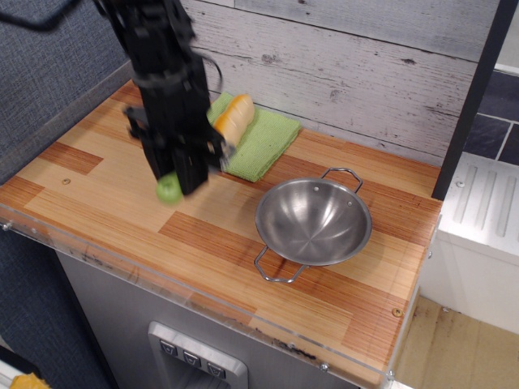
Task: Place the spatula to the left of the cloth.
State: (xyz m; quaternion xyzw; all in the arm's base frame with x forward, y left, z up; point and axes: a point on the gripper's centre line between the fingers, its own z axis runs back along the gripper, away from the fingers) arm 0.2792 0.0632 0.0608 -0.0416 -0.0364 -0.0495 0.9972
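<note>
My black gripper (180,182) is raised above the wooden counter, blurred by motion, and is shut on the spatula (169,190). Only the rounded light green handle end shows below the fingers; the grey blade is hidden by the gripper. The light green cloth (263,142) lies flat at the back of the counter, just right of and behind the gripper, with a yellow-orange bread roll (233,120) on its left part.
A steel two-handled bowl (313,223) stands on the counter (211,243) right of the gripper. A grey plank wall runs behind. The counter's front edge has a clear plastic lip. A white unit stands at the far right.
</note>
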